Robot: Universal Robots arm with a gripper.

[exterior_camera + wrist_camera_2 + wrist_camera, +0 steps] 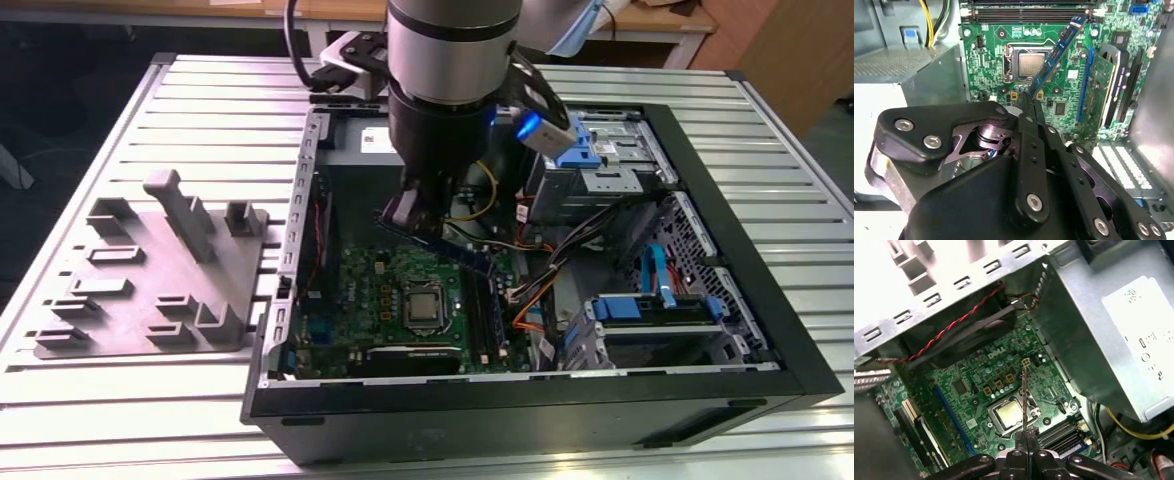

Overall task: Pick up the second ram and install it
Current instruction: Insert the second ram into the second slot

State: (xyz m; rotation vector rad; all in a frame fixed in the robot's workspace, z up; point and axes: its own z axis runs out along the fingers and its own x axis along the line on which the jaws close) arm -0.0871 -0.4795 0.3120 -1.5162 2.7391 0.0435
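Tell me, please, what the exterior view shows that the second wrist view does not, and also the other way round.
The exterior view adds the grey fixture plate lying on the slatted table, and the blue drive cages. The second wrist view adds the black linkage of the hand with its screws, seen close. Both share the hand shut on the second ram, which hangs tilted above the motherboard near the processor socket.
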